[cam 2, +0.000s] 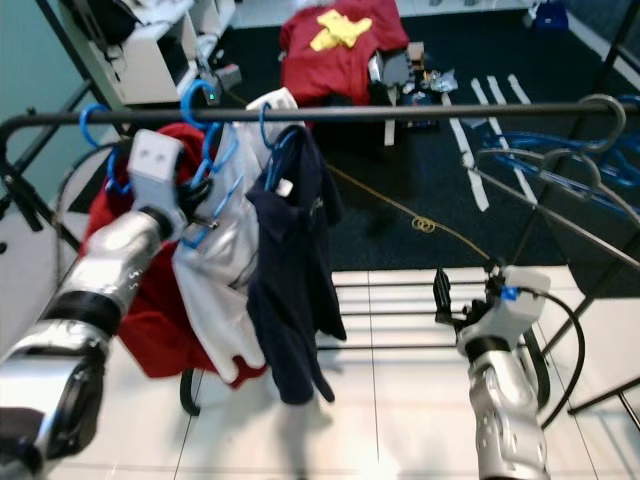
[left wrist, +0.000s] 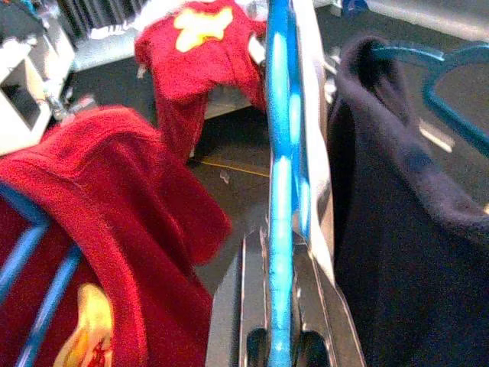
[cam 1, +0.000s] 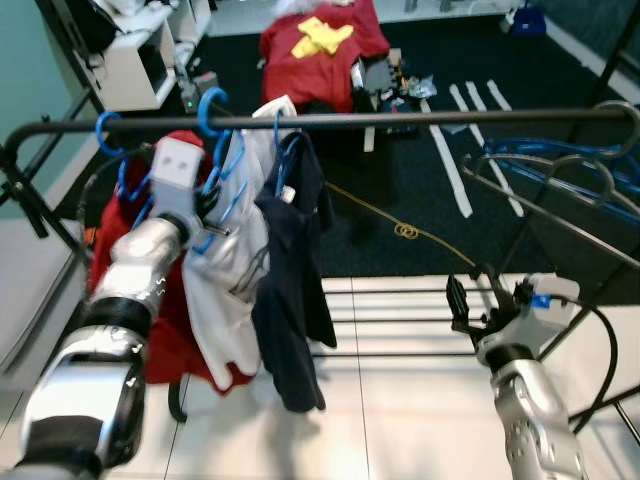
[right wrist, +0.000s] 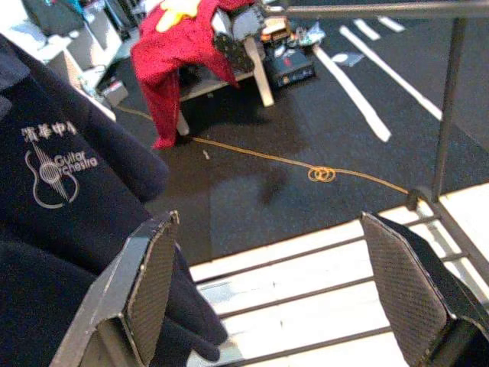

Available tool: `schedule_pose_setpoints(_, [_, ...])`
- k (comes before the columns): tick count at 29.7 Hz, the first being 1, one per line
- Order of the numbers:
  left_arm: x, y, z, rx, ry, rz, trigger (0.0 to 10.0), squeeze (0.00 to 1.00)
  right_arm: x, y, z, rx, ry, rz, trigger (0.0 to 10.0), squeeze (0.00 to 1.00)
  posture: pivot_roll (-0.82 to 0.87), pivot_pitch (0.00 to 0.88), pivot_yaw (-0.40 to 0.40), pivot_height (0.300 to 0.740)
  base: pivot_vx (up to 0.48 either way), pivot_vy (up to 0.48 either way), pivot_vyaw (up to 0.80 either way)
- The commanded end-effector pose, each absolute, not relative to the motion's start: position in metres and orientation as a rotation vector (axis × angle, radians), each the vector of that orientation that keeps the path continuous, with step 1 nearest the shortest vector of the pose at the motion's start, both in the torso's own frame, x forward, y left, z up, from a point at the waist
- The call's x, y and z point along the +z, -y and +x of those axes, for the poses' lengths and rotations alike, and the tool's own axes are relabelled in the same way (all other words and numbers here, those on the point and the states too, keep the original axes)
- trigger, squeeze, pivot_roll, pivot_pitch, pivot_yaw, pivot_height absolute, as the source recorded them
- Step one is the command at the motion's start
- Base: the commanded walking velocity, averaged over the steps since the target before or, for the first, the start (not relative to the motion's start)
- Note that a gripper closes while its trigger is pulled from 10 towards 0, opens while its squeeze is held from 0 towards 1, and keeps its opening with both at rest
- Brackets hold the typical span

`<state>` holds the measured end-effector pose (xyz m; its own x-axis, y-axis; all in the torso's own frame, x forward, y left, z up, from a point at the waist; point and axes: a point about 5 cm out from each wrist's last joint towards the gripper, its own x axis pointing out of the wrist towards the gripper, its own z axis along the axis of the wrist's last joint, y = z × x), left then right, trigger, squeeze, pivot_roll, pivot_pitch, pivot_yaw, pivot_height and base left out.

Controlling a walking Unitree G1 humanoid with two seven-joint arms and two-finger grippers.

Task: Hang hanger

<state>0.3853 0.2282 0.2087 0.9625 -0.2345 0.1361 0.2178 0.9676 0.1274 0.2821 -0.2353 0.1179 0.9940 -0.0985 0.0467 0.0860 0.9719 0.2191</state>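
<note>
The left gripper (cam 1: 212, 205) clamps the blue hanger (left wrist: 280, 191) carrying the white shirt (cam 1: 225, 290) at the rail (cam 1: 400, 118); the right gripper (right wrist: 286, 294) hangs wide, empty.

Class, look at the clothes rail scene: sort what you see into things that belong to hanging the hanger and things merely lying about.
Belongs to the job:
- blue hanger carrying the white garment, held by the left gripper
- black rail
- right gripper, open, low beside the rack

Just lying about:
- red shirt with yellow print on the far stand
- yellow cord on the dark carpet
- white strips
</note>
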Motion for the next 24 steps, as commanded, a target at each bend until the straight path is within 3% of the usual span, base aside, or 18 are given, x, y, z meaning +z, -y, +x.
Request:
schedule_pose_setpoints(1, [0.234, -0.244, 0.381, -0.204, 0.259, 0.093, 10.0, 0.00, 0.114, 0.233, 0.280, -0.088, 0.044, 0.240, 10.0, 0.00, -0.10, 0.150, 0.107, 0.740, 0.000, 0.000, 0.00])
schedule_pose_setpoints(5, [0.220, -0.269, 0.367, -0.187, 0.226, 0.050, 10.0, 0.00, 0.113, 0.233, 0.281, -0.080, 0.040, 0.245, 10.0, 0.00, -0.09, 0.151, 0.100, 0.740, 0.000, 0.000, 0.00])
schedule_pose_setpoints(9, [0.210, -0.269, 0.359, -0.256, 0.200, 0.029, 10.0, 0.00, 0.113, 0.234, 0.282, -0.076, 0.038, 0.247, 10.0, 0.00, -0.08, 0.151, 0.098, 0.740, 0.000, 0.000, 0.00])
schedule_pose_setpoints(12, [0.187, -0.253, 0.346, -0.424, 0.125, 0.013, 10.0, 0.00, 0.113, 0.234, 0.282, -0.074, 0.035, 0.245, 10.0, 0.00, -0.09, 0.149, 0.097, 0.740, -0.444, 0.000, 0.00])
schedule_pose_setpoints(24, [0.184, -0.260, 0.336, -0.499, 0.070, 0.049, 10.0, 0.00, 0.112, 0.235, 0.283, -0.070, 0.031, 0.239, 10.0, 0.00, -0.08, 0.135, 0.090, 0.740, -0.423, 0.000, 0.00])
